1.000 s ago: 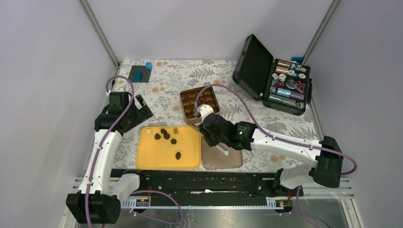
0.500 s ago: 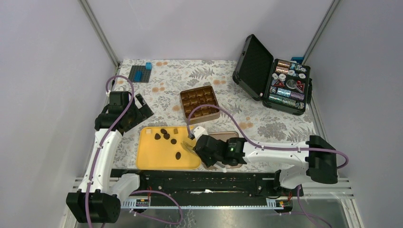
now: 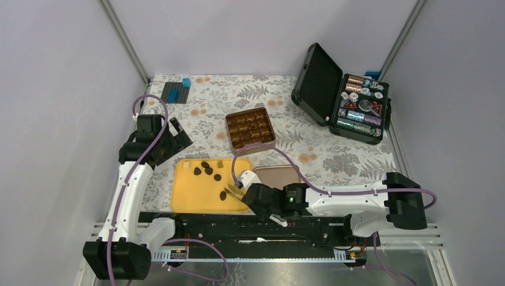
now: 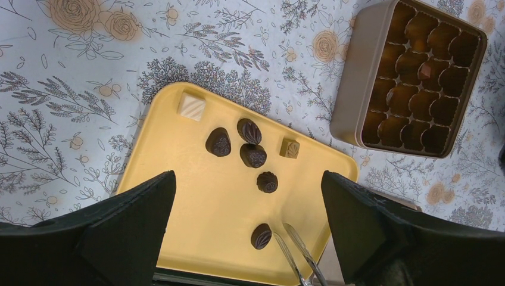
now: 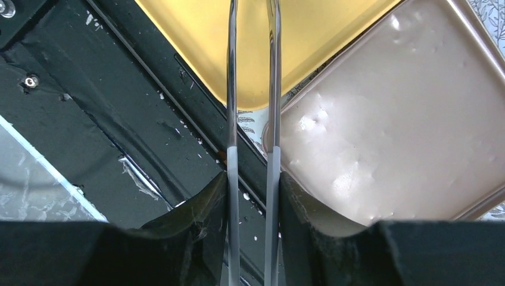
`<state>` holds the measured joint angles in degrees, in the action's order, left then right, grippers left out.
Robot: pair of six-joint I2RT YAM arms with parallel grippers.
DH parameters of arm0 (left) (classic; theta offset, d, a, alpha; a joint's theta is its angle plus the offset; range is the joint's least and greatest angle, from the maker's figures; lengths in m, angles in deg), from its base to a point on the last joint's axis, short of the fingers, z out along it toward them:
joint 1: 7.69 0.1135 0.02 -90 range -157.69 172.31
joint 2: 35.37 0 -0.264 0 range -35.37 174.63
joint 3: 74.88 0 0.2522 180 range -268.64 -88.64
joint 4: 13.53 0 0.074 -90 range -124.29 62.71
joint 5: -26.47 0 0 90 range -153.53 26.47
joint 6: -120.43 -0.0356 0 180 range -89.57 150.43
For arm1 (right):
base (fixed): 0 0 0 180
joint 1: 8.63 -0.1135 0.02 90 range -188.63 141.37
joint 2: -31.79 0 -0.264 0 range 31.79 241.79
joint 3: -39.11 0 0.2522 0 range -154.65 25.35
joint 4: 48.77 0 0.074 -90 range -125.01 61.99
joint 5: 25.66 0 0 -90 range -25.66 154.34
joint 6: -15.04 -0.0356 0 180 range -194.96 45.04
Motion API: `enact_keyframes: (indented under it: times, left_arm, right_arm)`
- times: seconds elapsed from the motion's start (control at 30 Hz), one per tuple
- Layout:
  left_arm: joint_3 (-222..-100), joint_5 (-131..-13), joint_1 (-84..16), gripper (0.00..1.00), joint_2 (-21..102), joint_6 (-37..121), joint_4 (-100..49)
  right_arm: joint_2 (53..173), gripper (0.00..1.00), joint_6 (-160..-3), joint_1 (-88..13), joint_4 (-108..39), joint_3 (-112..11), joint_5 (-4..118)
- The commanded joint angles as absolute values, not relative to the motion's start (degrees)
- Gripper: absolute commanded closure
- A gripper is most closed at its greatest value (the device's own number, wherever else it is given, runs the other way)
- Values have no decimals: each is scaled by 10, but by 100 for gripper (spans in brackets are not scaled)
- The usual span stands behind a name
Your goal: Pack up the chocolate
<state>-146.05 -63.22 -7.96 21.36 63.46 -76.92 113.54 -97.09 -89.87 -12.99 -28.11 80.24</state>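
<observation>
— The chocolate [image 4: 253,155], where does it lie?

— On the yellow tray [image 4: 178,196]: five dark pieces and two pale squares [image 4: 192,106]. Most sit in the upper middle of the left wrist view. One lone piece [image 4: 261,236] lies apart, near the tray's lower edge.

— And your tools?

— My right tool [image 4: 279,231] enters that frame at the lower right. Its thin prongs stand a narrow gap apart with nothing between them. The tips are just beside the lone piece; touching or not, I cannot tell. My left tool [image 4: 247,176] is spread wide and holds nothing.

— Room to move?

— The tray's left and lower left are bare yellow. At its right edge the flat lid [image 5: 387,119] lies just beside it, a sliver of patterned desk [image 4: 89,59] showing between the two corners. A black rail [image 5: 119,119] runs along below both. The compartment box [image 4: 411,77] stands at the upper right, apart from the tray, with desk between them.
</observation>
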Motion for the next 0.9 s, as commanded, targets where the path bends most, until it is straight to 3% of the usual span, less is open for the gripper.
enact_keyframes:
  times: [0.0,0.5,0.87]
  left_arm:
    - [-1469,-627,-77,1,206,636,-748]
    - [-1465,-628,-77,1,206,634,-742]
    - [-1465,-627,-78,1,203,629,-743]
  right_arm:
    - [1099,60,-979,-911,-126,-283,840]
    - [1101,61,-1007,-950,-109,-296,851]
    - [1150,55,-1013,-960,-118,-327,868]
